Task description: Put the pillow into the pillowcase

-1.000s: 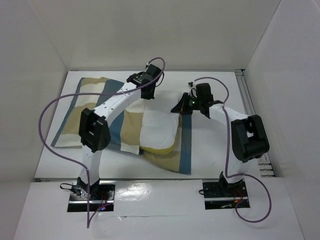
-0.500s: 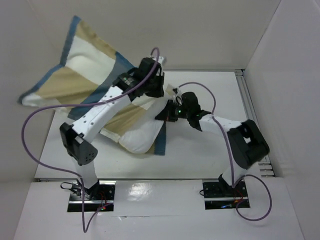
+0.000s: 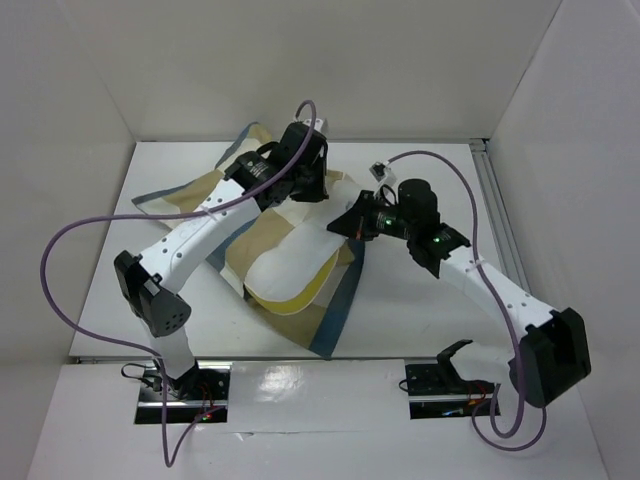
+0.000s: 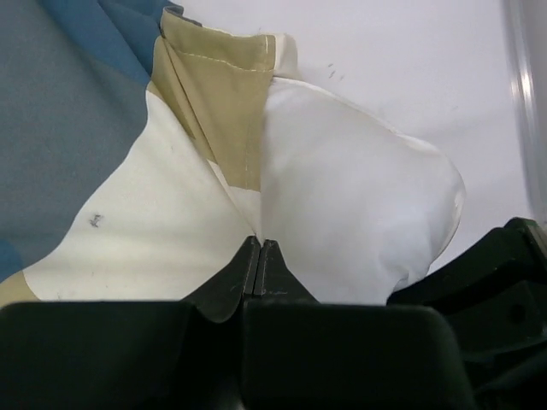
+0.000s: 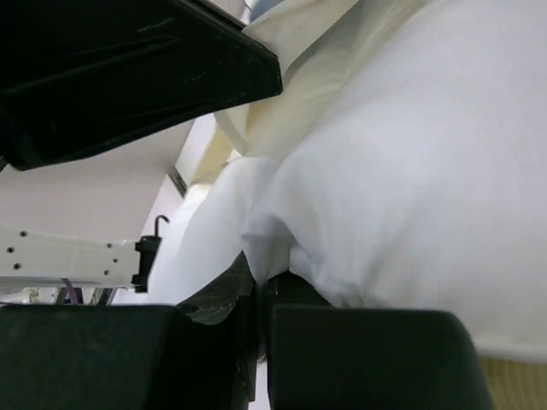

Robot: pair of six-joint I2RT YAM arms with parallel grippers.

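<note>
- While it lies crumpled on the white counter (image 3: 400,320), the pillowcase (image 3: 262,238) covers the left and middle.
- The left end effector (image 3: 300,190) is at the far side of the pillowcase, pinched tight on a fold of its cream and tan cloth.
- The pillow (image 3: 290,268) is held up at its far end in the middle over the pillowcase, yellow band showing.
- The right end effector (image 3: 356,222), near the left one, is squeezed closed on the pillow's white cloth.

No lettering, label, brand mark, number or sign can be read on the pillowcase (image 3: 255,240), the pillow (image 3: 290,265) or the table (image 3: 420,320) in any of the three views.
</note>
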